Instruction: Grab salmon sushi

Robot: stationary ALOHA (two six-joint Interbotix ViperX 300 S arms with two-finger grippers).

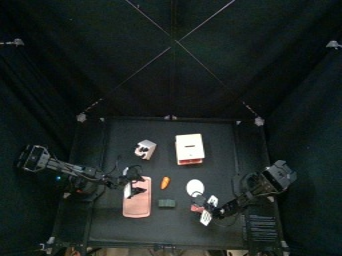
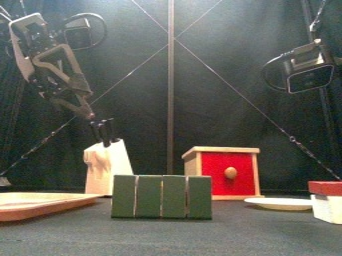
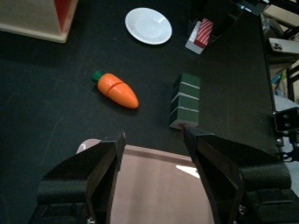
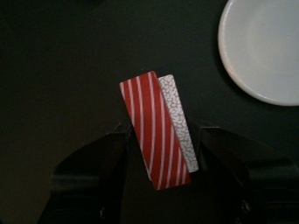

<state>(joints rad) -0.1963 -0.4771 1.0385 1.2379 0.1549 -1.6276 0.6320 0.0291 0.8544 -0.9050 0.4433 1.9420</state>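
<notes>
Black right gripper (image 4: 158, 149) hangs wide-open, seemingly straddling salmon sushi (image 4: 156, 129).

- In the front view the salmon sushi (image 2: 325, 200) is cut off by the picture's right edge; only its red top and part of a white side show.
- The pink slab (image 2: 40, 205) is cut by the left edge there, and in the left wrist view (image 3: 152, 188) by the bottom edge, with the jaws covering its sides.
- The white plate (image 4: 263, 48) runs off the right edge of the right wrist view.
- Right gripper (image 4: 160, 140): its jaws are dark shapes against the dark table, outlines hard to trace.
- Top view: the small dark block (image 1: 167, 202) is too small to identify.
</notes>
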